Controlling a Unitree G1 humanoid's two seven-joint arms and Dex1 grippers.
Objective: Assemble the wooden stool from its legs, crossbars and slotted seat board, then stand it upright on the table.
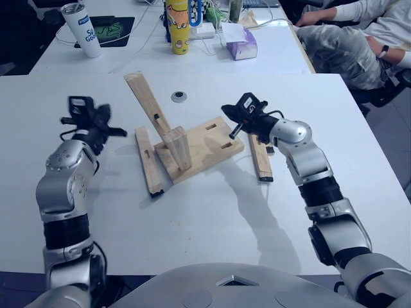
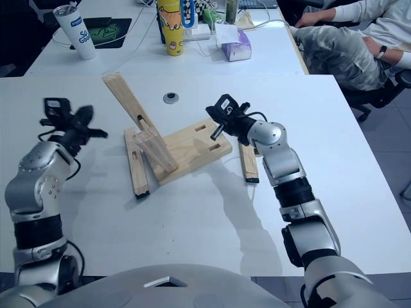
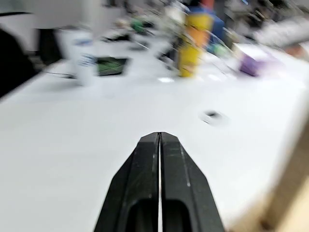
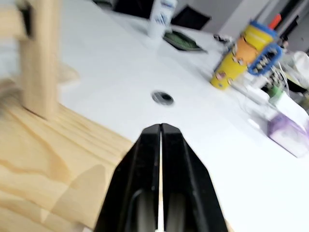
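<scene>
The slotted seat board (image 1: pixel 209 146) lies flat mid-table with one wooden leg (image 1: pixel 178 146) standing in it. A longer leg (image 1: pixel 145 95) leans up and away behind that one. Another wooden piece (image 1: pixel 148 162) lies along the board's left side, and a further one (image 1: pixel 260 158) rests on the table to the board's right. My right gripper (image 1: pixel 234 133) is shut and empty, its tip just over the board's right corner by the slots; in the right wrist view its shut fingertips (image 4: pixel 161 129) hover above the board (image 4: pixel 58 164). My left gripper (image 1: pixel 114 131) is shut and empty, left of the wood.
A round cable grommet (image 1: pixel 179 97) sits behind the stool parts. On the far table stand a white tumbler (image 1: pixel 82 29), a yellow cup (image 1: pixel 178 25) and a purple tissue box (image 1: pixel 241 45). A person sits at the back right. The near tabletop (image 1: pixel 212 218) is bare.
</scene>
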